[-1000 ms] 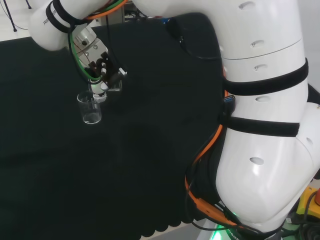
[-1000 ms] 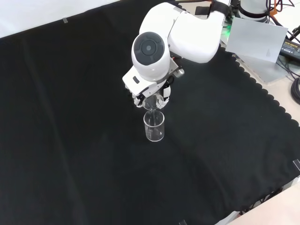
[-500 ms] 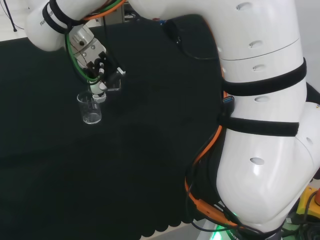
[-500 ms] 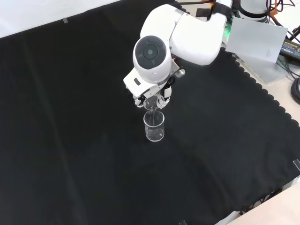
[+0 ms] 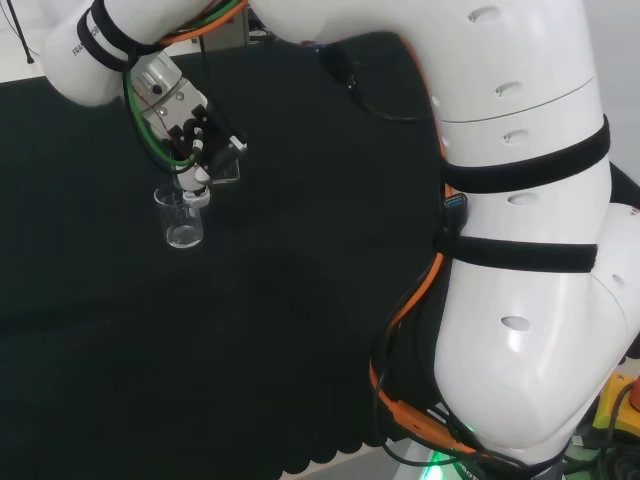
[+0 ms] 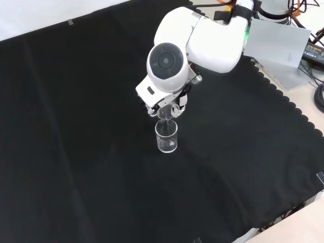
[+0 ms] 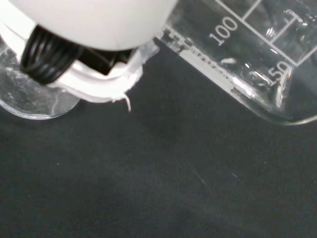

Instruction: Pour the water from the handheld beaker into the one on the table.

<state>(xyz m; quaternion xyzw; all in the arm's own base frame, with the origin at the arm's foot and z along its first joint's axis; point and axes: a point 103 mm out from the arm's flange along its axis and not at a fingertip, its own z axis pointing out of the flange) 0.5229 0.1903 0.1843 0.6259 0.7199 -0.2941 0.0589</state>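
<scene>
In the head view my hand hangs just above and to the right of a clear beaker that stands upright on the black cloth. Its fingers are curled round a second clear beaker, which is tipped with its mouth toward the standing one. From the front, the hand sits under the arm's round grey-capped link, right above the standing beaker. Up close in the wrist view, the held beaker lies tilted, its scale marks showing, beside part of the hand. I cannot tell how much water either holds.
The arm's big white links take up the right of the head view. The cloth's scalloped edge runs along the right of the front view, with a grey box and cables beyond it.
The hand and wrist have shifted slightly to the left in the head view, still holding the tilted beaker over the standing one. The standing beaker has not moved.
</scene>
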